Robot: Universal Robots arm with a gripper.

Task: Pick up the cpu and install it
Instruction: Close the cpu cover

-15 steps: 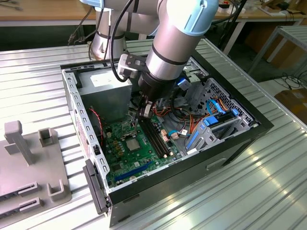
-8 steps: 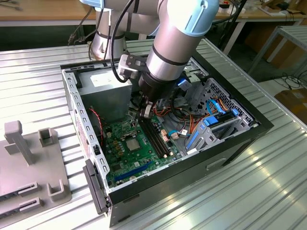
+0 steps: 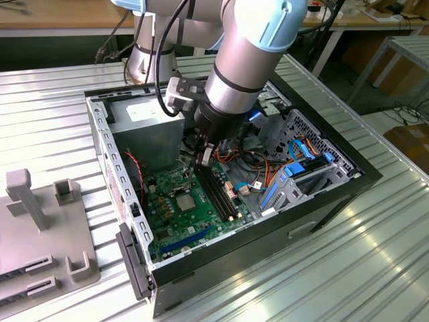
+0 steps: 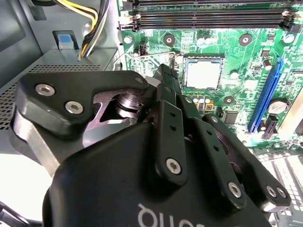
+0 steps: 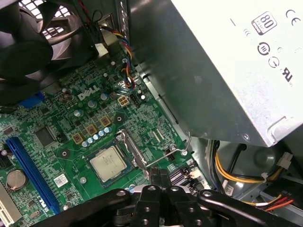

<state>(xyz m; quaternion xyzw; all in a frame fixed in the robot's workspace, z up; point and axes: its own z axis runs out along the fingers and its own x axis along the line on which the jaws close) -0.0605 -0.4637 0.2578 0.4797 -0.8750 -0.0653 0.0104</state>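
One cpu seated in the socket on the green board | gripper hovers just beside the socket's lever edge, cpu lying ahead of its tips | fingers pressed together, holding nothing | square part, no long axis.

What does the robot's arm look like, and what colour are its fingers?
The arm is a fat silver-grey tube with light blue caps at its joints and a black ring near the wrist. Black cables loop along it. The gripper is matte black, built from flat bars pinned with shiny silver screws, and has white lettering on its body. Its fingers are black too.
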